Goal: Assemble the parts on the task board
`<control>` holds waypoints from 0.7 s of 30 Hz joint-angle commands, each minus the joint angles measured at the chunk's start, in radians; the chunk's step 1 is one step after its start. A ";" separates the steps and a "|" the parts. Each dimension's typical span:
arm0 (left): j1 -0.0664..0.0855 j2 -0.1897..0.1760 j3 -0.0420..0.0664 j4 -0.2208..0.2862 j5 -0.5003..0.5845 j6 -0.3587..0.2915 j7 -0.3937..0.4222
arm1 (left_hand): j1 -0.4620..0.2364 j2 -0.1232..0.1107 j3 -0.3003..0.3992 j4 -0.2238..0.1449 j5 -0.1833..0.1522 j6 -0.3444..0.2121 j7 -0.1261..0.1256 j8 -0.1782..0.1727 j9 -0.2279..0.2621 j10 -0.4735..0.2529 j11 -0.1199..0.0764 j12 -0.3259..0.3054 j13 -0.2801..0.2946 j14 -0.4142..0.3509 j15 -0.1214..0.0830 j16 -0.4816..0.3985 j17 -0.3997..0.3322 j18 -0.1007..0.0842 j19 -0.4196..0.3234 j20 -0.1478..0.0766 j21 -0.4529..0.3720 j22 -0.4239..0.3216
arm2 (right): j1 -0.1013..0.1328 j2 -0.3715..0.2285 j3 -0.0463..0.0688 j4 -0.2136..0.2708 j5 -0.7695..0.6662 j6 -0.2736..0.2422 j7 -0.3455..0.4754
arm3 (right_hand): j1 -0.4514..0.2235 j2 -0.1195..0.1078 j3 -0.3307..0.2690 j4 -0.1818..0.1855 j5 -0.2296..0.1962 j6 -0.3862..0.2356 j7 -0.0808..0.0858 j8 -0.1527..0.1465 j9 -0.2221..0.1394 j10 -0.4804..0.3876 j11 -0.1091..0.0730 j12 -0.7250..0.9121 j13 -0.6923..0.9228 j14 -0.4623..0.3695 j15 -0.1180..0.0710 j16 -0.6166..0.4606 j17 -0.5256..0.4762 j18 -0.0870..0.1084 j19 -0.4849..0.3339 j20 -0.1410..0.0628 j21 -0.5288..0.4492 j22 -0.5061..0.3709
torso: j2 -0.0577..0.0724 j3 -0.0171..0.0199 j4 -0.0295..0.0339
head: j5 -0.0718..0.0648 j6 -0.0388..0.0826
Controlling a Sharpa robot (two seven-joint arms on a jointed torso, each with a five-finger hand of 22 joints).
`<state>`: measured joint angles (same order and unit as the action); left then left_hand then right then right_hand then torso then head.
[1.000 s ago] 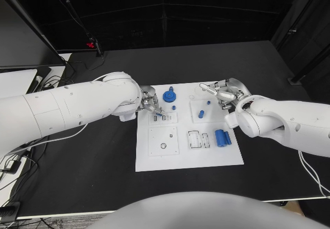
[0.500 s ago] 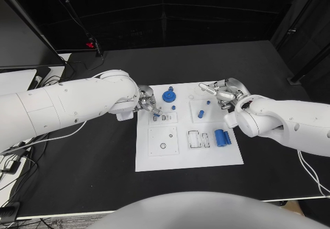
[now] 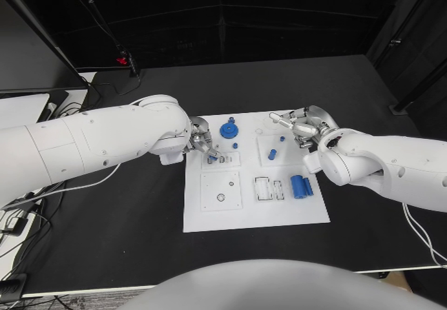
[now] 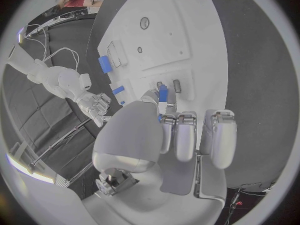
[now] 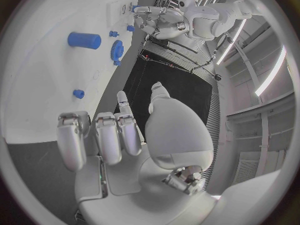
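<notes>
- Task board (image 3: 253,213): white plate, mid-table; most blue parts lie loose on it.
- Left hand (image 3: 203,144): at the board's left edge, pinching a small blue part (image 4: 163,93) just above the slots (image 4: 175,86). Step judged: seating this part. Next move calls for lining it up with a slot, then pressing down.
- Right hand (image 3: 303,127): at the board's far right corner, fingers curled, holding nothing.
- Blue gear (image 3: 228,131): on the board's far side.
- Blue cylinder (image 3: 272,154): near the right hand.

The left hand (image 3: 203,146) leaves the task board (image 3: 251,213) slots beneath it in view.
</notes>
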<state>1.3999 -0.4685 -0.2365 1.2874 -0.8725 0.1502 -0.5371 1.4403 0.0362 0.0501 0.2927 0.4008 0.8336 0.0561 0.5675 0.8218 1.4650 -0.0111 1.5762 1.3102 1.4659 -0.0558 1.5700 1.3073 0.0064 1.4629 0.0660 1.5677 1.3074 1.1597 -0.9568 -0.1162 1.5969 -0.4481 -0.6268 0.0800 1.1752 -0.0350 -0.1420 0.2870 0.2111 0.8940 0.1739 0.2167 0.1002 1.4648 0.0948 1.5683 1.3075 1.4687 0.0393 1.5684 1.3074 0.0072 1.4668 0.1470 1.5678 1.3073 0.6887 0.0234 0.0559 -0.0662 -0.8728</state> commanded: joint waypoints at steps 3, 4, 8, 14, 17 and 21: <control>0.002 0.008 0.001 0.004 0.012 -0.025 -0.023 | 0.041 0.032 0.014 -0.008 0.005 0.008 -0.014 0.005 0.000 0.106 -0.006 -0.005 0.261 0.105 -0.007 0.001 0.263 -0.006 0.108 -0.007 0.003 0.263 | 0.001 0.001 0.000 0.001 0.000 0.004 0.004 | -0.002 0.010 -0.006 0.002 0.002 -0.006 -0.001 0.002 0.002 0.106 0.006 0.003 0.263 0.102 0.003 0.002 0.263 -0.006 0.101 0.004 0.000 0.262 | 0.000 0.0004 0.0005 | 0.001 0.000; 0.002 0.010 0.001 0.004 0.012 -0.029 -0.025 | 0.041 0.032 0.014 -0.008 0.005 0.008 -0.014 0.005 0.000 0.106 -0.006 -0.005 0.261 0.105 -0.007 0.001 0.263 -0.006 0.108 -0.007 0.003 0.263 | 0.001 0.001 0.000 0.001 0.000 0.004 0.004 | -0.002 0.010 -0.006 0.002 0.002 -0.006 -0.001 0.002 0.002 0.106 0.006 0.003 0.263 0.102 0.003 0.002 0.263 -0.006 0.101 0.004 0.000 0.262 | 0.000 0.0003 0.0005 | 0.001 0.000; 0.002 0.019 0.001 0.005 0.012 -0.043 -0.036 | 0.041 0.034 0.017 -0.005 0.005 0.008 -0.014 0.007 0.002 0.106 -0.005 -0.005 0.261 0.105 -0.007 0.001 0.263 -0.006 0.108 -0.007 0.003 0.263 | 0.001 0.002 0.000 0.001 0.000 0.003 0.005 | -0.002 0.010 -0.006 0.002 0.002 -0.006 -0.001 0.002 0.002 0.106 0.006 0.003 0.263 0.102 0.003 0.002 0.263 -0.006 0.101 0.004 0.000 0.262 | 0.000 -0.0003 -0.0003 | 0.001 0.000; 0.002 0.028 0.001 0.008 0.007 -0.055 -0.067 | 0.041 0.038 0.022 -0.003 0.004 0.007 -0.013 0.008 0.003 0.106 -0.005 -0.005 0.261 0.105 -0.007 0.001 0.263 -0.006 0.108 -0.007 0.003 0.263 | 0.001 0.002 0.000 0.001 0.000 0.003 0.005 | -0.002 0.010 -0.006 0.002 0.002 -0.006 -0.001 0.002 0.002 0.106 0.006 0.003 0.263 0.102 0.003 0.002 0.263 -0.006 0.101 0.004 0.000 0.262 | 0.000 0.0004 0.0002 | 0.001 0.000; 0.002 0.030 0.001 0.008 -0.004 -0.054 -0.082 | 0.041 0.039 0.024 -0.003 0.003 0.007 -0.012 0.008 0.004 0.106 -0.004 -0.005 0.261 0.105 -0.007 0.001 0.263 -0.006 0.108 -0.007 0.003 0.263 | 0.001 0.002 0.000 0.002 0.000 0.003 0.005 | -0.002 0.010 -0.006 0.002 0.002 -0.006 -0.001 0.002 0.002 0.106 0.006 0.003 0.263 0.102 0.003 0.002 0.263 -0.006 0.101 0.004 0.000 0.262 | 0.000 0.0006 0.0002 | 0.004 0.000; 0.001 0.030 0.001 0.010 -0.015 -0.062 -0.095 | 0.041 0.042 0.027 -0.002 0.001 0.008 -0.012 0.010 0.005 0.106 -0.004 -0.005 0.261 0.105 -0.007 0.001 0.263 -0.006 0.108 -0.008 0.003 0.263 | 0.001 0.002 0.000 0.002 0.000 0.003 0.005 | -0.002 0.011 -0.007 0.002 0.002 -0.007 -0.001 0.004 0.002 0.106 0.006 0.003 0.263 0.102 0.003 0.002 0.263 -0.006 0.101 0.004 0.000 0.262 | 0.000 0.0008 0.0011 | 0.005 0.000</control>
<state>1.4000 -0.4389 -0.2366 1.2950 -0.8721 0.1057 -0.5951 1.4415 0.0350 0.0611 0.3012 0.4003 0.8348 0.0572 0.5716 0.8251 1.4651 -0.0112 1.5732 1.3101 1.4660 -0.0557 1.5700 1.3073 0.0064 1.4666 0.0623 1.5677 1.3074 1.1593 -0.9557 -0.1165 1.5967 -0.4481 -0.6268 0.0799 1.1752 -0.0349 -0.1446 0.2896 0.2111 0.8940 0.1739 0.2168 0.1012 1.4648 0.0948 1.5683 1.3075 1.4686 0.0393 1.5683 1.3074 0.0073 1.4668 0.1470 1.5678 1.3073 0.6888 0.0241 0.0561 -0.0617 -0.8727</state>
